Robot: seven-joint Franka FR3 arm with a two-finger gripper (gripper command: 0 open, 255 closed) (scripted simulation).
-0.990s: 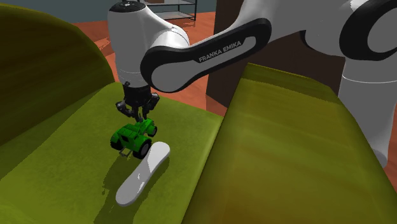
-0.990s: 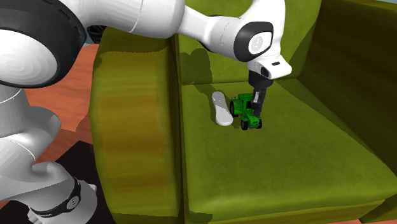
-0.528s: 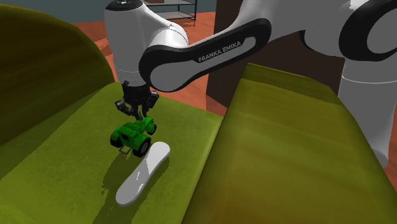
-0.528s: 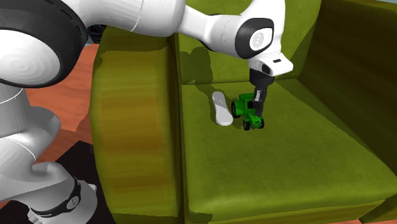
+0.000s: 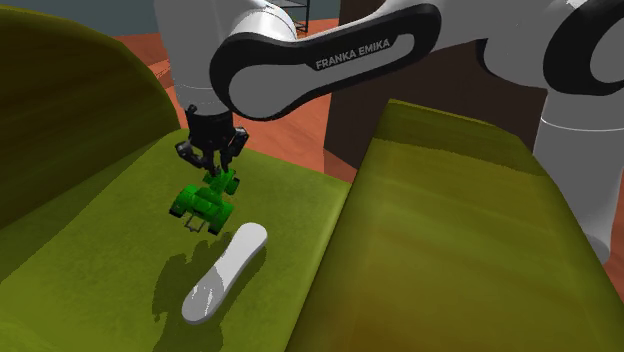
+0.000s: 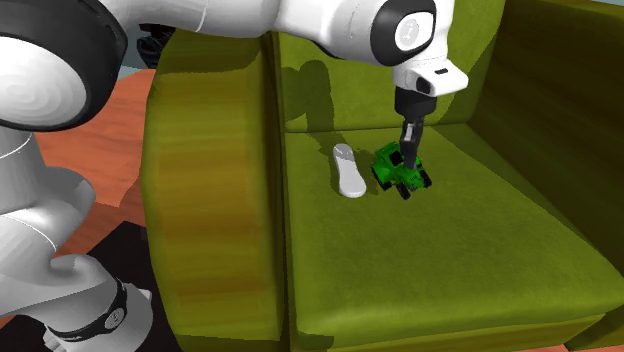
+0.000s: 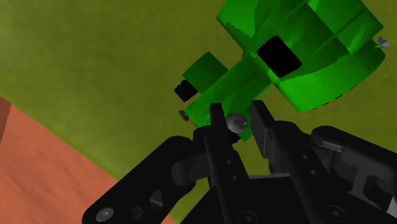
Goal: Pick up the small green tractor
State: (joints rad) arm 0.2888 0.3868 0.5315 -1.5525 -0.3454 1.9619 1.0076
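Note:
The small green tractor [image 5: 203,198] hangs tilted above the olive-green sofa seat [image 5: 110,270], lifted clear of the cushion with its shadow below. My black gripper [image 5: 214,176] is shut on the tractor's upper end. In the second exterior view the gripper [image 6: 409,155] holds the tractor [image 6: 400,172] just over the seat, beside the white insole-shaped object. In the wrist view the fingertips [image 7: 219,121] clasp a thin green part with a small grey knob, and the tractor's body [image 7: 299,54] dangles beyond them.
A flat white insole-shaped object [image 5: 225,272] lies on the seat close to the tractor, also visible as the white object [image 6: 348,170]. The sofa's armrest [image 5: 450,230] rises on the shoulder view's right, the other armrest on its left. Orange floor [image 6: 80,160] lies beyond.
The gripper has risen with the tractor in it. The tractor left the cushion and now hangs tilted above the seat. The white object stayed put.

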